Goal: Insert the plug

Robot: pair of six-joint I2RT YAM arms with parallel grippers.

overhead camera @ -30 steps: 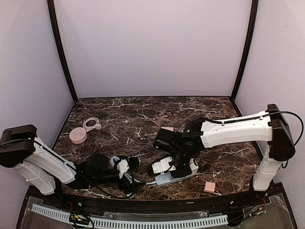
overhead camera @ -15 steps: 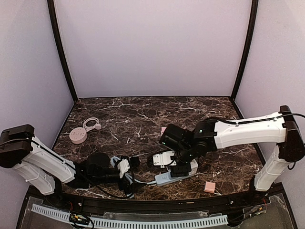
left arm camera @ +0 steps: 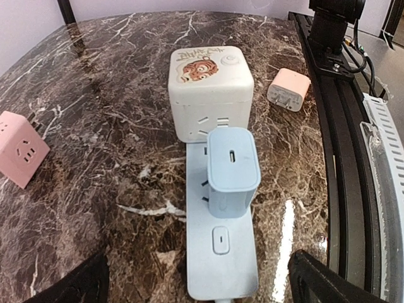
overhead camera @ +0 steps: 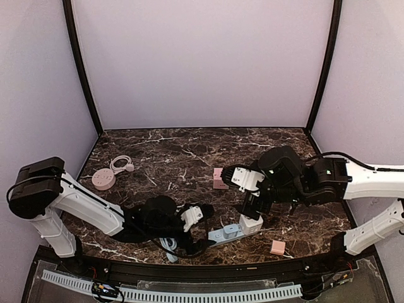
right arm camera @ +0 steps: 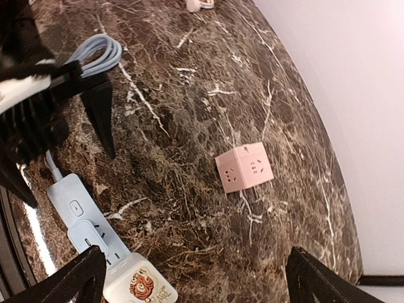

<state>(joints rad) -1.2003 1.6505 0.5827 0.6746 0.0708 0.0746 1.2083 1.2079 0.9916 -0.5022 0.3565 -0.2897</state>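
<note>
The light-blue plug [left arm camera: 232, 170] stands upright on the light-blue power strip [left arm camera: 218, 265], right next to a white cube adapter with a tiger picture [left arm camera: 210, 91]. My left gripper [left arm camera: 199, 281] is open, with its fingers on either side of the strip's near end and touching nothing. From above, the plug [overhead camera: 232, 228] sits on the strip [overhead camera: 219, 237], with the left gripper [overhead camera: 201, 222] just to its left. My right gripper [overhead camera: 250, 208] hangs open above the white cube [overhead camera: 251, 224], holding nothing. In the right wrist view its open gripper [right arm camera: 192, 278] shows a pink cube socket on the marble between the fingers.
A pink cube socket [overhead camera: 220, 178] lies behind the strip. A small pink plug [overhead camera: 278, 247] lies near the front edge at the right. A pink round socket [overhead camera: 103, 179] with a white cable sits at the far left. The strip's blue cable [right arm camera: 95, 53] is coiled beside my left arm.
The right gripper has opened, let go of the plug and lifted back to the right. The left arm has slid right, up to the strip's near end.
</note>
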